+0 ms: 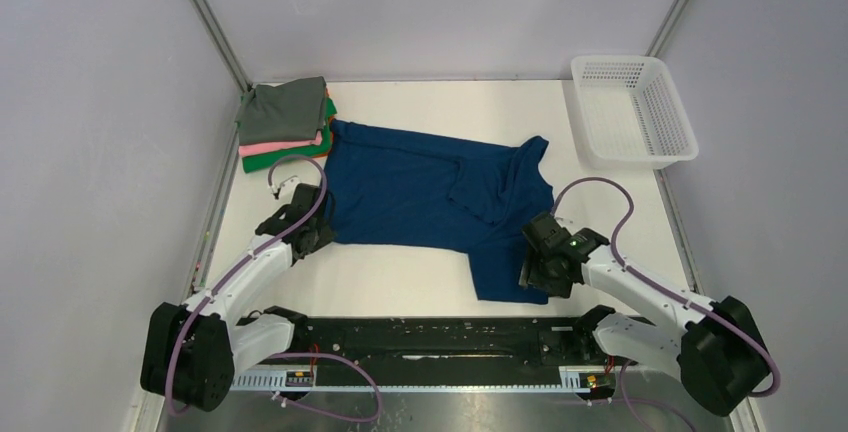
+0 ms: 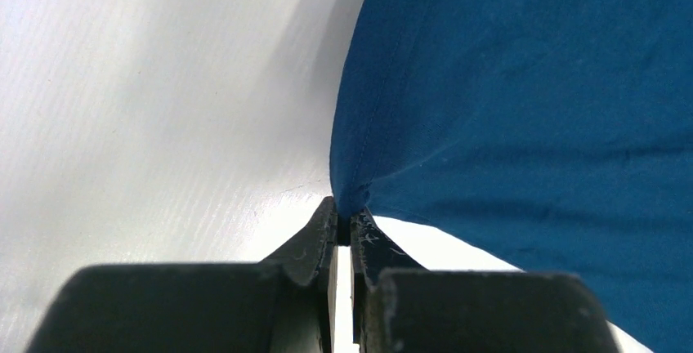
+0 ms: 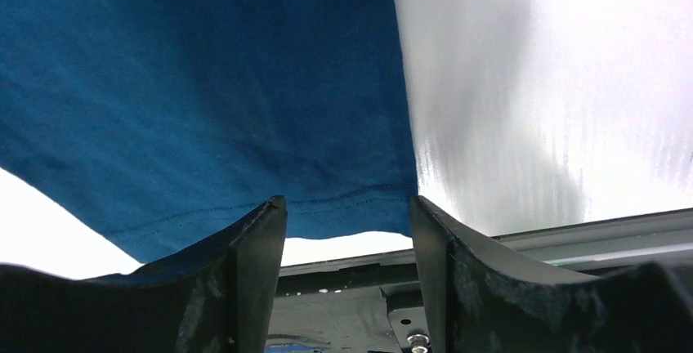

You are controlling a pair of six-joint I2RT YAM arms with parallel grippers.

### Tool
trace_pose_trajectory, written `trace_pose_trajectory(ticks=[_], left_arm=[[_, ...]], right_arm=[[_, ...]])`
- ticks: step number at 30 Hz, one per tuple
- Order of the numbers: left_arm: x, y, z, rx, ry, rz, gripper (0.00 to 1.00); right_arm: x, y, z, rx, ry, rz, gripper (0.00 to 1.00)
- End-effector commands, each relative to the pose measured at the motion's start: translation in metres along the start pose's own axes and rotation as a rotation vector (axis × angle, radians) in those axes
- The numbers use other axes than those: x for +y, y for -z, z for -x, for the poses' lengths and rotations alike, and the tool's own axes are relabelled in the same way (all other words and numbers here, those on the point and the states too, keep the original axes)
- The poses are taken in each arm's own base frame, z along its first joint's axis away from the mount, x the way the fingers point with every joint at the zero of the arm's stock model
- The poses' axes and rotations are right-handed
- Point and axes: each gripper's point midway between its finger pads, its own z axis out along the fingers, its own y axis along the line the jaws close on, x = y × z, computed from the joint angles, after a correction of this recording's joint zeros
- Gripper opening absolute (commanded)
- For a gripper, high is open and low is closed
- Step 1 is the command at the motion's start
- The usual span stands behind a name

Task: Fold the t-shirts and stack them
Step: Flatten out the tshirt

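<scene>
Dark blue t-shirt (image 1: 430,202) spread across the middle of the table (image 1: 400,287), a fold of cloth lying over the body, one part trailing toward the near edge. Left arm reaching forward and low, left gripper (image 2: 343,224) pinched tight on the shirt's near-left corner, cloth drawn into a peak at the fingertips. Right arm bent inward, right gripper (image 3: 347,210) spread wide at the near-right hem, stitched edge across the gap. Folded stack (image 1: 287,122), grey over pink over green, at the far left corner; white mesh basket (image 1: 632,110) at far right
</scene>
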Motion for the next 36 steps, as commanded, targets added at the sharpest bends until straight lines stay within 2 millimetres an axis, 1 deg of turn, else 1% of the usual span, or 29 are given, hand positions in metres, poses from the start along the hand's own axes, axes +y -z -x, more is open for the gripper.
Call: trace_pose_trajectory(ticks=[1,3,5,8,11,13,15,17,19,20,21,24,26,27,29,32,35,36], left_arm=[[-0.008,0.003,0.006,-0.023,0.008,-0.045,0.00],[-0.008,0.004,0.007,-0.023,0.009,-0.047,0.00],[-0.009,0.005,0.008,-0.029,0.014,-0.053,0.00],[-0.010,0.007,0.008,-0.036,0.019,-0.069,0.00],[-0.013,0.008,0.008,-0.034,0.018,-0.088,0.00],[-0.014,0.009,0.008,-0.035,0.017,-0.092,0.00],[-0.012,0.009,0.009,-0.041,0.019,-0.090,0.00],[-0.011,0.010,0.010,-0.053,0.023,-0.087,0.00],[-0.011,0.012,0.013,-0.065,0.026,-0.090,0.00],[-0.012,0.014,0.015,-0.074,0.029,-0.098,0.00],[-0.014,0.018,0.018,-0.086,0.034,-0.110,0.00],[-0.024,0.036,0.036,-0.146,0.058,-0.180,0.00],[-0.032,0.055,0.053,-0.204,0.088,-0.236,0.00],[-0.038,0.068,0.064,-0.237,0.103,-0.275,0.00],[-0.047,0.097,0.086,-0.309,0.136,-0.350,0.00],[-0.055,0.148,0.121,-0.431,0.189,-0.452,0.00],[-0.060,0.207,0.152,-0.548,0.231,-0.566,0.00],[-0.060,0.227,0.162,-0.584,0.237,-0.601,0.00]], right_arm=[[0.008,-0.002,0.006,-0.007,-0.023,-0.017,0.63],[0.012,-0.004,0.003,0.020,-0.022,-0.026,0.63],[0.017,-0.010,-0.002,0.051,-0.040,-0.026,0.63],[0.034,-0.022,-0.006,0.062,-0.051,0.021,0.61],[0.039,-0.029,0.005,0.022,-0.034,-0.008,0.60],[0.043,-0.031,0.011,0.012,-0.016,-0.022,0.55],[0.046,-0.034,0.011,0.018,-0.002,-0.023,0.45],[0.045,-0.035,0.011,0.010,0.016,-0.029,0.23],[0.042,-0.030,0.016,-0.022,0.027,-0.033,0.06],[0.041,-0.026,0.021,-0.049,0.031,-0.032,0.01],[0.039,-0.018,0.028,-0.091,0.033,-0.027,0.00],[0.038,0.019,0.058,-0.258,0.019,0.029,0.00],[0.042,0.051,0.080,-0.381,0.004,0.095,0.00],[0.042,0.067,0.091,-0.443,0.001,0.120,0.00],[0.038,0.107,0.112,-0.573,-0.025,0.164,0.00],[0.025,0.172,0.142,-0.760,-0.074,0.203,0.00],[0.010,0.239,0.164,-0.930,-0.127,0.247,0.00],[0.005,0.267,0.171,-0.988,-0.144,0.273,0.00]])
